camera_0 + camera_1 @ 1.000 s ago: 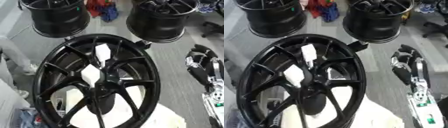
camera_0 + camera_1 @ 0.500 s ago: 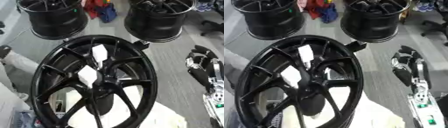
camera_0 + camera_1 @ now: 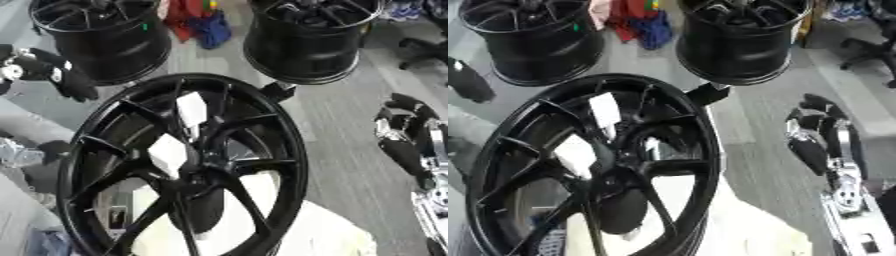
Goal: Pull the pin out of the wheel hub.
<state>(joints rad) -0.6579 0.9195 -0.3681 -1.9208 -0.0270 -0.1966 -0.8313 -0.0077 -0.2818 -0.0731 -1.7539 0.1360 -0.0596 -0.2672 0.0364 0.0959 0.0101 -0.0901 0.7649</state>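
Resting well right of big black wheel, right hand (image 3: 820, 132) fingers relaxed; left hand (image 3: 48, 72) fingers unclear.

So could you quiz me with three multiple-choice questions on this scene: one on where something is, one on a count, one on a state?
1. Where is the robot's right hand?
A. right of the big wheel
B. on the hub
C. inside a far rim

2. How many black rims stand beyond the big wheel?
A. none
B. two
C. five

3. What is the right hand doing?
A. gripping a spoke
B. holding nothing
C. pushing a rim over

Answers: 1 A, it shows at the right edge, apart from the wheel. 2 B, one either side of the coloured cloth. 3 B, it touches no wheel part.
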